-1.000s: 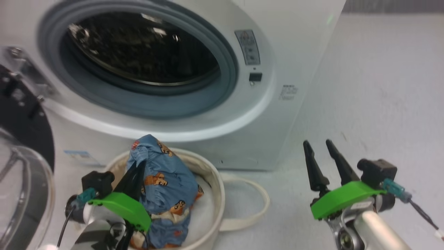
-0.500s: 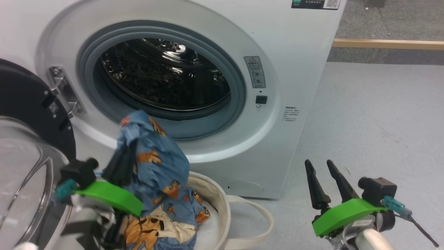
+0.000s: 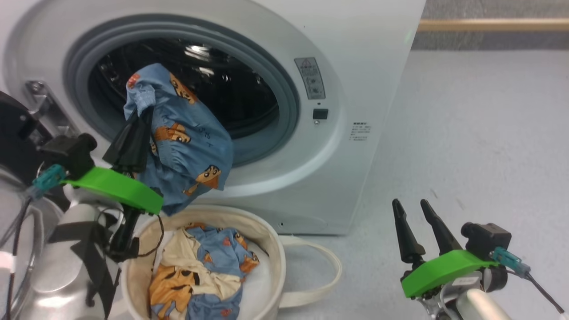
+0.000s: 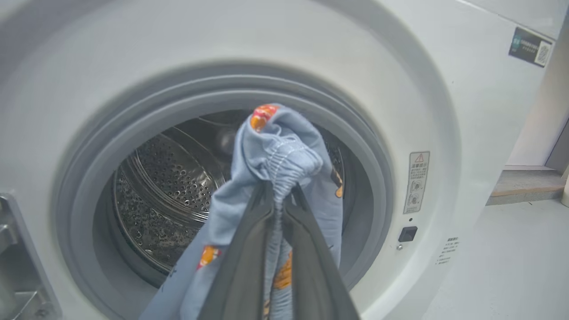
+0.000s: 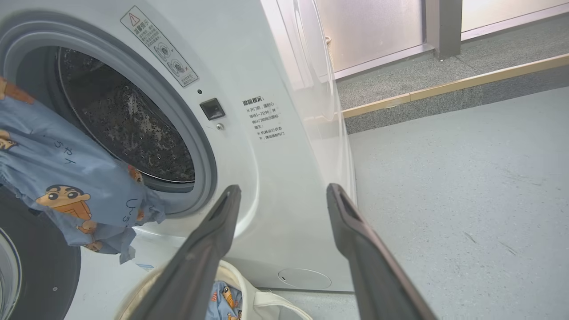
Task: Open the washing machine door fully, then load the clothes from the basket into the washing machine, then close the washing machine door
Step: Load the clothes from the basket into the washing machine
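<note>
My left gripper [image 3: 141,116] [image 4: 278,192] is shut on a blue piece of the clothes [image 3: 186,142] [image 4: 284,146] [image 5: 66,178], held up in front of the washing machine [image 3: 355,66] [image 4: 422,89] [image 5: 249,53] opening, with the cloth hanging down past the grey rubber ring [image 3: 291,102]. More clothes [image 3: 200,262] lie in the cream basket [image 3: 266,235] [image 5: 262,302] on the floor below the opening. The washing machine door [image 3: 13,142] [image 5: 40,271] stands swung open at the left. My right gripper [image 3: 409,205] [image 5: 282,193] is open over the floor to the machine's right, holding nothing.
The basket's loop handle [image 3: 326,275] lies on the grey floor [image 3: 480,133] beside it. A wooden floor strip [image 3: 489,24] [image 5: 444,86] runs along a carpeted edge behind the machine. The door hinge [image 3: 42,100] sits at the opening's left.
My left gripper has lifted the blue cloth out of the basket and up to the drum opening. The head camera shifted. The right gripper stayed open in place.
</note>
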Tool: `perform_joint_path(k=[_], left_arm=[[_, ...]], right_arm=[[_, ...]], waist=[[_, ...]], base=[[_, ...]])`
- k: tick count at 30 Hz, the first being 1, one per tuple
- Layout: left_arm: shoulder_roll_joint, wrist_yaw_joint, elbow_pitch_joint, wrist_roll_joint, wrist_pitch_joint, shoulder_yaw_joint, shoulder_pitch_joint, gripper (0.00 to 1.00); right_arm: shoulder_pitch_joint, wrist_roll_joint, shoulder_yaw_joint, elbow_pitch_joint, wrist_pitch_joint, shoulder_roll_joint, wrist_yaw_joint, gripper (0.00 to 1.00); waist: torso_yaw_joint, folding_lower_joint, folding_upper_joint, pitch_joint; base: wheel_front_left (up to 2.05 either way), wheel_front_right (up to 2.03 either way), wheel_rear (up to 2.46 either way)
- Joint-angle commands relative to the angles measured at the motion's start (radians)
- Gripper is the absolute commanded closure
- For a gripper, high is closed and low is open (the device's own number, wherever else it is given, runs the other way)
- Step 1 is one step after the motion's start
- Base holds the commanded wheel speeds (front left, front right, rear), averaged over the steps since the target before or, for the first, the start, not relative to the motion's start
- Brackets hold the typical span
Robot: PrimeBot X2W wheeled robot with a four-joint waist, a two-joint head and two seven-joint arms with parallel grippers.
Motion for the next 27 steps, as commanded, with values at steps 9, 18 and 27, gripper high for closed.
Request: perform_joint_path(k=[9, 18, 27], left_arm=[[-0.01, -0.005, 0.22, 0.024, -0.052, 0.032, -0.181, 1.0], [0.004, -0.006, 0.361, 0.069, -0.053, 0.058, -0.337, 1.0], [0.019, -0.007, 0.44, 0.114, -0.053, 0.074, -0.466, 1.0]], right_arm=[[-0.08, -0.032, 0.005, -0.057, -0.012, -0.022, 0.007, 0.0], [-0.123, -0.066, -0.009, -0.081, -0.012, -0.043, 0.007, 0.0], [-0.134, -0.101, -0.064, -0.121, -0.012, -0.088, 0.007, 0.0]], waist=[[-0.053, -0.0001, 0.0, 0.139], [-0.119, -0.0001, 0.0, 0.269], [-0.16, -0.0001, 0.0, 0.403]], base=[[0.0, 0.0, 0.0], [0.0, 0.0, 0.0], [0.0, 0.0, 0.0]])
